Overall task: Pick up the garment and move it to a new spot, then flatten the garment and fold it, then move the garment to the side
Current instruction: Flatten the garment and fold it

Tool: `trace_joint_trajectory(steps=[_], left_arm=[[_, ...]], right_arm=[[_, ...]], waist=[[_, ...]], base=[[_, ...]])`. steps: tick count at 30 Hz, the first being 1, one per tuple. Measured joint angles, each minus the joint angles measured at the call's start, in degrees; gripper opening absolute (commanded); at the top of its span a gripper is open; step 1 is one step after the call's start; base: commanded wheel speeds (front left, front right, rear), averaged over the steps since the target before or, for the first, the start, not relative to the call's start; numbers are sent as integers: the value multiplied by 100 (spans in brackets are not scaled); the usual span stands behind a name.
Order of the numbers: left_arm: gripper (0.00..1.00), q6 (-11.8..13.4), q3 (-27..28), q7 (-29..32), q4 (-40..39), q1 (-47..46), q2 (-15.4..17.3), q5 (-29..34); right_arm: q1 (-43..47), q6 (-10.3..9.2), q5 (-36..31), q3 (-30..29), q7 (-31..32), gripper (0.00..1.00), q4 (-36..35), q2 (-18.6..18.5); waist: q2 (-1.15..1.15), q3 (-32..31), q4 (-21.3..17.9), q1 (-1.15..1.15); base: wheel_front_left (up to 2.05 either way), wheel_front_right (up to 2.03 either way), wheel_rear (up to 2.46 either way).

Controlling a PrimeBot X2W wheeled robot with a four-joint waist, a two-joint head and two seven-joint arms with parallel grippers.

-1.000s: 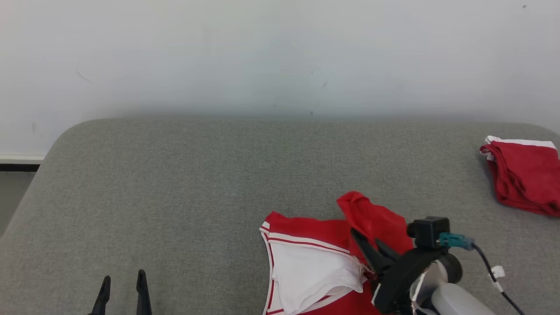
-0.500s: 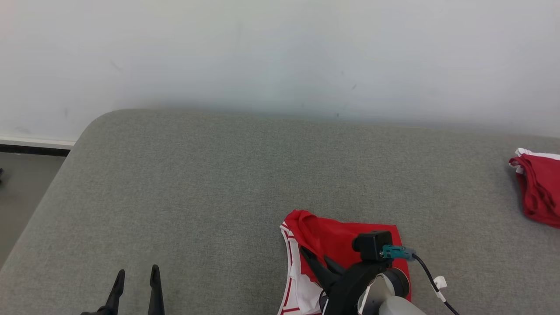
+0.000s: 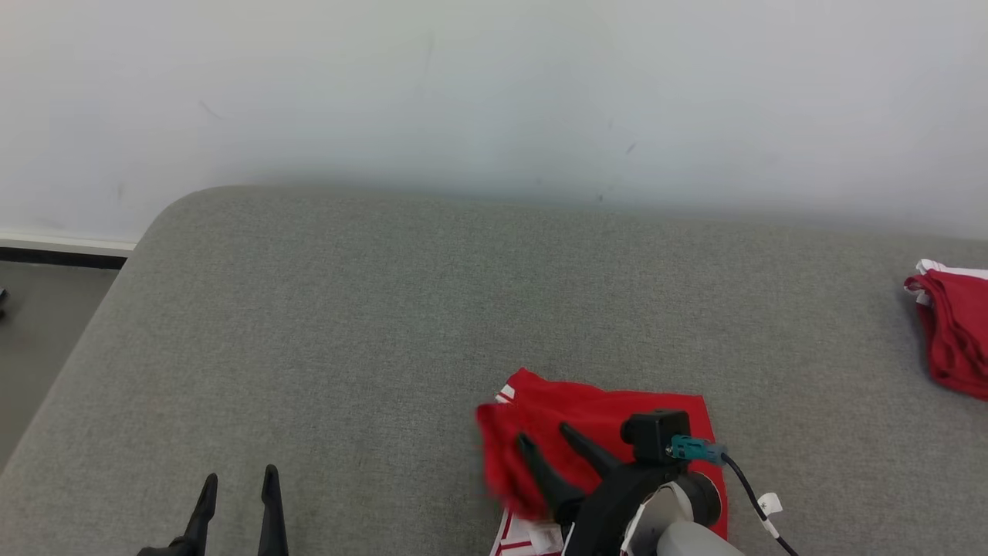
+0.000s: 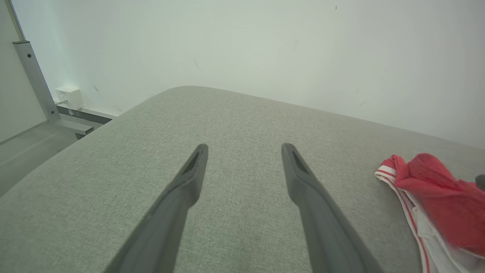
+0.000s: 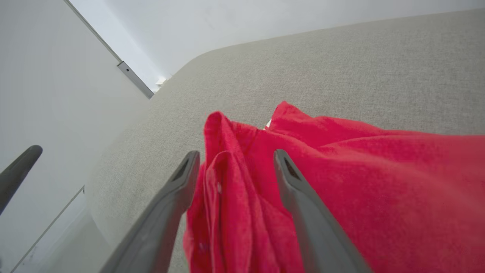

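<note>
The garment (image 3: 617,413) is red with white striped trim and lies bunched near the front of the grey padded surface (image 3: 386,324). My right gripper (image 3: 549,439) hovers over its left part with its fingers spread apart. A blurred red fold hangs loose between and below them. In the right wrist view the garment (image 5: 379,170) spreads under the open right gripper (image 5: 235,155). My left gripper (image 3: 239,479) stands open at the lower left, well apart from the cloth. The left gripper (image 4: 244,148) holds nothing, and the garment (image 4: 435,197) lies off to its right.
A second red and white garment (image 3: 953,332) lies at the right edge of the surface. A white wall runs behind. The floor (image 3: 38,324) drops off past the rounded left corner. A metal post (image 4: 32,72) and a wall box (image 4: 68,96) stand there.
My right gripper has gone from shut on a red fold to open, after carrying the fold leftward. The fold now drops loose, covering the white inner part. The head camera shifted.
</note>
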Motion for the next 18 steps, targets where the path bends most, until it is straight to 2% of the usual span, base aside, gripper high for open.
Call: trace_joint_trajectory(steps=[4,9,18], left_arm=[[100,-4,22,0,2,1,-1,0],[100,-5,78,0,-24,14,-1,1],[100,0,186,-1,-235,94,-1,18]], right_arm=[[-59,0,55,55,-318,100,-110,-30],[-73,0,62,-185,-776,100,-374,-463],[465,0,-354,-1255,-971,100,-1203,-1063]], waist=[[0,-10,-59,0],[0,-39,-174,0],[0,-91,-501,0]], base=[[0,0,0],[0,0,0],[0,0,0]])
